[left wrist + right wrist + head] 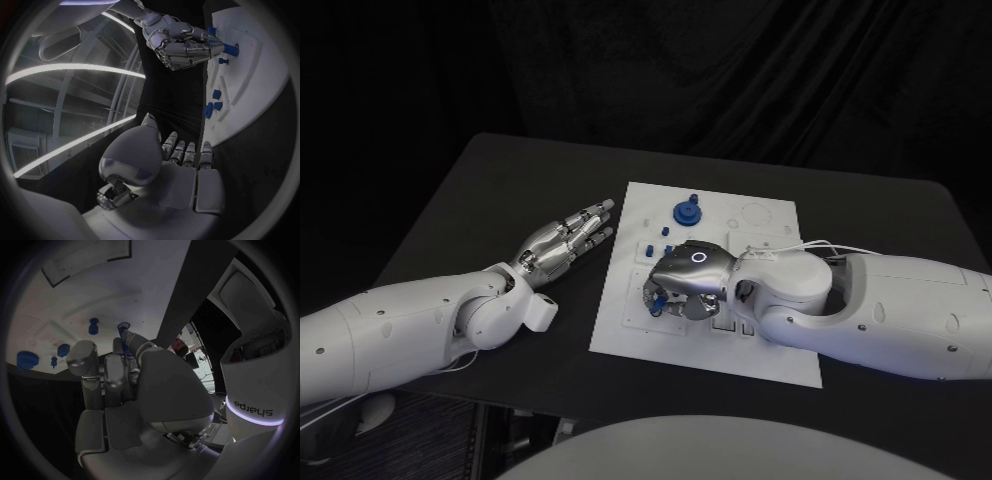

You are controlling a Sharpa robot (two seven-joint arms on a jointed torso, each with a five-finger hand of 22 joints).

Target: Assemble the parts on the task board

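The white task board (pixel 769 215) lies in the middle of the black table. A round blue part (pixel 687 212) stands near its far left side, with a few small blue parts (pixel 655 245) just nearer. My right hand (pixel 689 282) hovers over the board's near left area, fingers curled down, pinching a small blue part (pixel 231 49) at its fingertips against the board; the same part (pixel 124 331) shows between the fingers in the right wrist view. My left hand (pixel 568 242) is held above the table left of the board, fingers stretched out, holding nothing.
Other blue parts (pixel 212 106) sit along the board's left side, between the two hands. A blue peg (pixel 94 326) and a round blue piece (pixel 26 359) stand beyond my right fingertips. Bare black table (pixel 516 175) surrounds the board.
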